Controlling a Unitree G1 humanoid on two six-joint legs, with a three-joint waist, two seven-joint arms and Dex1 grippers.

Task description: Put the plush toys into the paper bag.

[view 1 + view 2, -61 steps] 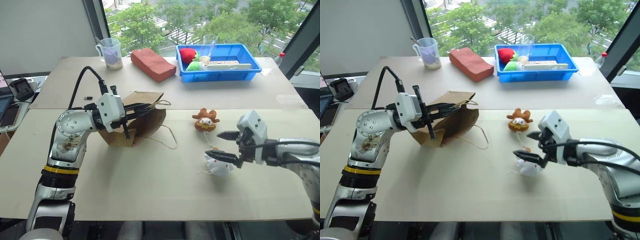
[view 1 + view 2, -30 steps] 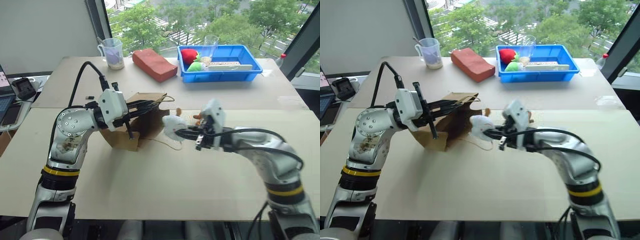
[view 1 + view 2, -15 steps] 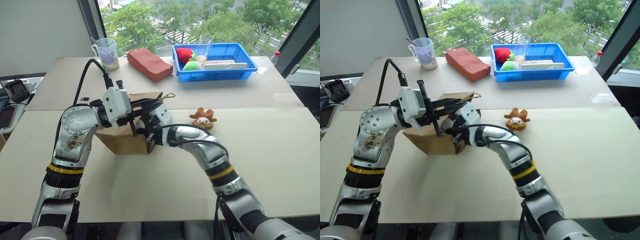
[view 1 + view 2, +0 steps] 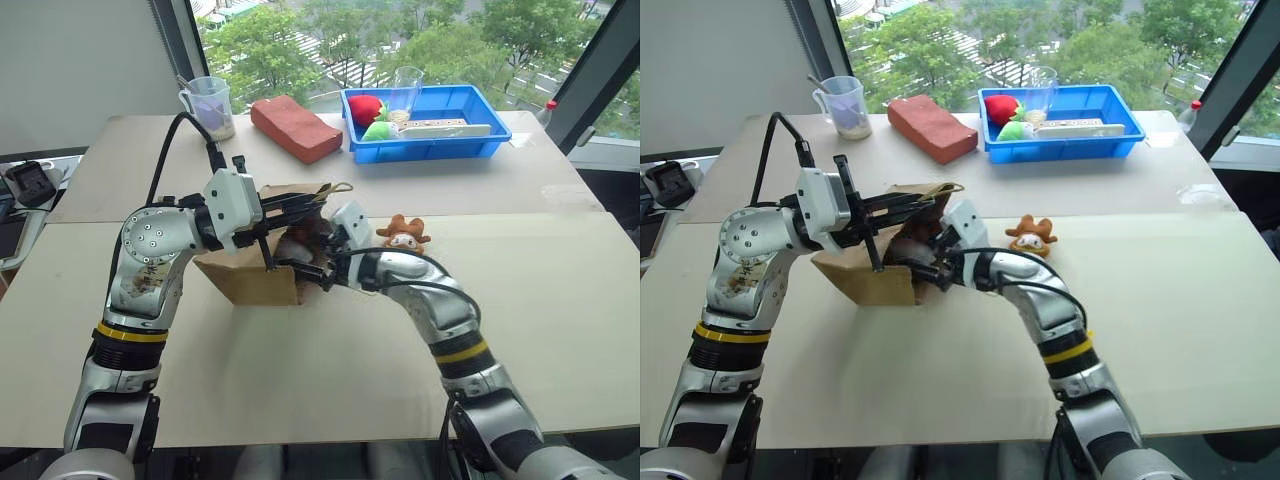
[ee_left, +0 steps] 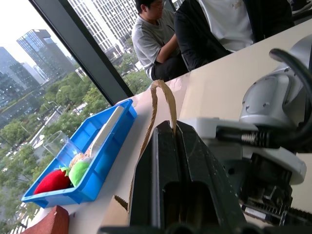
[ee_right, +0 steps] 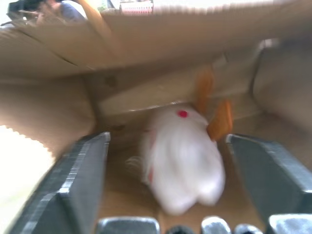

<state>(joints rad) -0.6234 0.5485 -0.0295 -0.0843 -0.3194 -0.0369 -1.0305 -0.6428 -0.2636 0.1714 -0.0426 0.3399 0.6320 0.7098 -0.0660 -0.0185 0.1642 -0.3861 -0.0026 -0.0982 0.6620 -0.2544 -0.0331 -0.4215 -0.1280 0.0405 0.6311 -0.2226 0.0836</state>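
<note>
Bright daylight comes through the windows behind the table; the right wrist view is blurred and soft.

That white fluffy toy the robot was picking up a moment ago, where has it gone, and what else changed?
The right gripper lifted the white rounded plush toy off the table, carried it across to the brown kraft paper bag and let go; the toy now lies inside, between open fingers. The left gripper stayed shut on the bag's handle. The brown horned plush toy kept its place.

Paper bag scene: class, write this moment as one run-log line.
left gripper: shut on paper bag | right gripper: open | white toy: in bag | brown toy: on table
</note>
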